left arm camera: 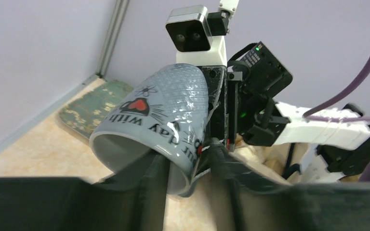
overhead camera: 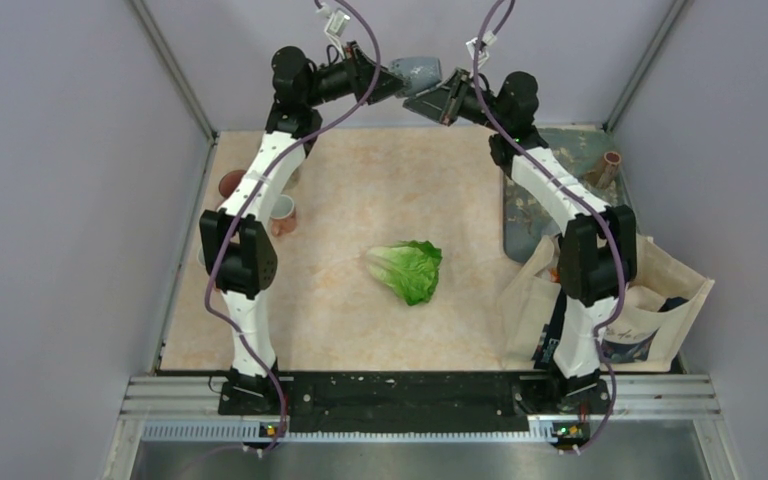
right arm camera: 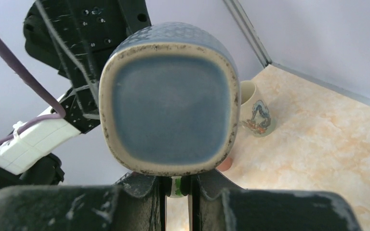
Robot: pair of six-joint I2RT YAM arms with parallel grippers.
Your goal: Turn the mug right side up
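A grey-blue mug [overhead camera: 415, 72] with black lettering and a red heart [left arm camera: 164, 110] hangs high at the back of the cell between both arms. It is tilted, its mouth towards the left arm and its base [right arm camera: 168, 101] facing the right wrist camera. My right gripper [right arm camera: 177, 185] is shut on the handle under the mug. My left gripper [left arm camera: 188, 163] straddles the rim: one finger [left arm camera: 156, 178] lies inside the mouth, and the other finger [left arm camera: 221, 168] stands outside with a small gap to the wall.
A lettuce head [overhead camera: 408, 270] lies mid-table. A small patterned mug [overhead camera: 282, 212] and a brown cup [overhead camera: 232, 183] stand at the left behind the left arm. A worn mat [overhead camera: 525, 215] with a cup [overhead camera: 610, 165] and a tote bag [overhead camera: 650, 300] fill the right side.
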